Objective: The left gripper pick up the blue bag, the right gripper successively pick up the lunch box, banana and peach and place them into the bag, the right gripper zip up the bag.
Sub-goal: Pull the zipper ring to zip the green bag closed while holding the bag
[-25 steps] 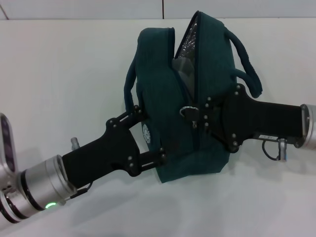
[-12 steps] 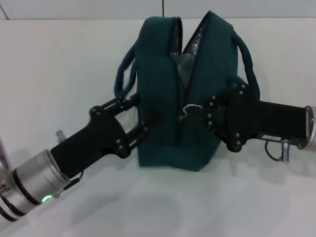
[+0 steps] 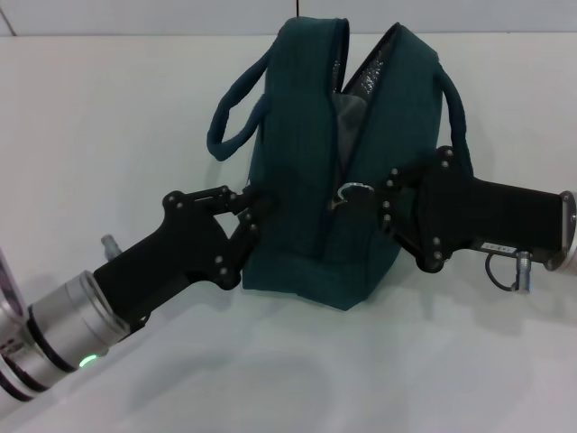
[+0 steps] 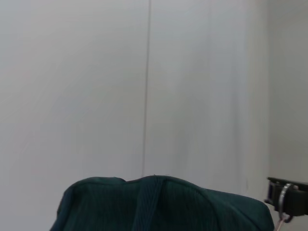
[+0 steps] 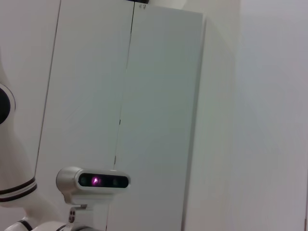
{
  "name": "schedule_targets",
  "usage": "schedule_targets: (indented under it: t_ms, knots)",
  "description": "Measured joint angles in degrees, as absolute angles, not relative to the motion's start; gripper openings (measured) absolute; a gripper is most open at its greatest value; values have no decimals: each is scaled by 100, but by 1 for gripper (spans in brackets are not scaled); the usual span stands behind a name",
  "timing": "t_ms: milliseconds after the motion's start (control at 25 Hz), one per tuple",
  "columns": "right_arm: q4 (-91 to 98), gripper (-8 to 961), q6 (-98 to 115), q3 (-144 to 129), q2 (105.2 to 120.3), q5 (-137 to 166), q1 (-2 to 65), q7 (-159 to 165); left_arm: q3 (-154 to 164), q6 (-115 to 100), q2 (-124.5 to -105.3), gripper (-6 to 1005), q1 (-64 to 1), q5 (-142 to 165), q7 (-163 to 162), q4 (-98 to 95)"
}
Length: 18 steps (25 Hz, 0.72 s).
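While the left gripper [image 3: 251,209] presses its nearly closed jaws against the bag's [image 3: 297,162] left side at frame centre, whether it truly pinches the fabric cannot be told. From the right, the right gripper [image 3: 365,200] has its jaws closed small on the zipper ring [image 3: 353,191]. Upright on the table [image 3: 108,117], the bag runs its zipper from near edge toward upper frame, gaping at the far end with foil lining [image 3: 370,77] showing.
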<state>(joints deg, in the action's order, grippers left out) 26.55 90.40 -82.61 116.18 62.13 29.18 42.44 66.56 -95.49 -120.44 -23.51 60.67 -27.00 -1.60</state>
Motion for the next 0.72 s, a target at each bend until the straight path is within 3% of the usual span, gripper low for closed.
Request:
schedule_targets:
  t_ms: [320, 720]
  knots:
    - [2637, 5, 9034, -8262, 11618, 6118, 2917, 4235, 6662, -9422, -12019, 109, -2526, 6347, -2572, -194]
    - [2153, 5, 9033, -8261, 11618, 5149, 2917, 3945, 6662, -9147, -12024, 53, -2550, 6376, -2473, -194]
